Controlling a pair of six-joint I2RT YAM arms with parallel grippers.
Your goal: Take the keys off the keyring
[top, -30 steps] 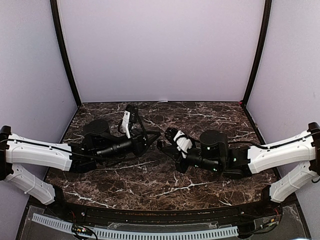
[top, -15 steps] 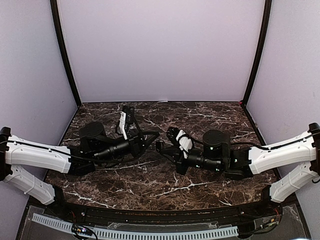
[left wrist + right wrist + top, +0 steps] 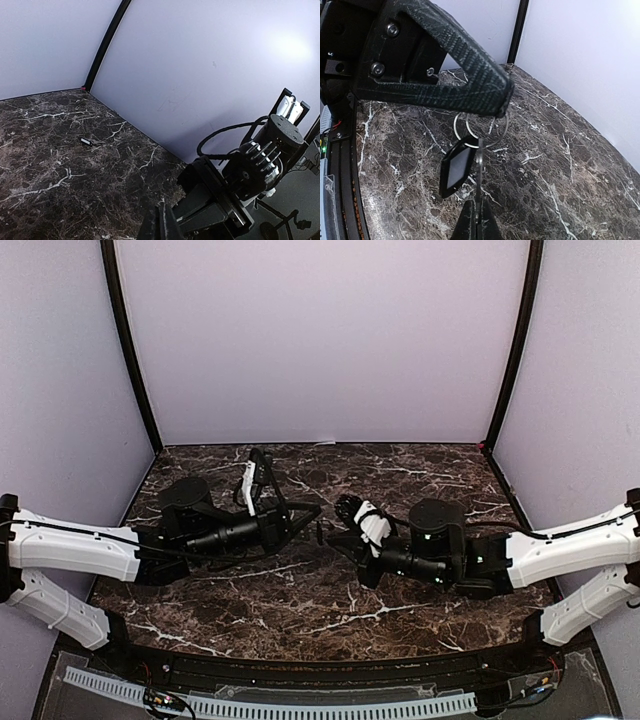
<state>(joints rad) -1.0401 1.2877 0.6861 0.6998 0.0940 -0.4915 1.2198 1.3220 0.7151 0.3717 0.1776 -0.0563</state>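
The keyring [image 3: 481,131] hung pinched in the left claw [image 3: 161,225], its silvery key [image 3: 479,162] clenched in the right claw [image 3: 477,220], a dark key [image 3: 456,167] dangling beside, a loose key [image 3: 89,142] lying apart on the tabletop [image 3: 50,165], left arm [image 3: 80,548] and right arm [image 3: 560,545] stretched low, inward.

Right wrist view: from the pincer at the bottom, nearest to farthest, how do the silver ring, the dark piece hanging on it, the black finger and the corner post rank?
From the right gripper, pinching a thin silvery strip:
1. Dark key, hanging left of centre.
2. Keyring, just above it.
3. Left gripper's finger, upper left.
4. Corner post, top, far back.
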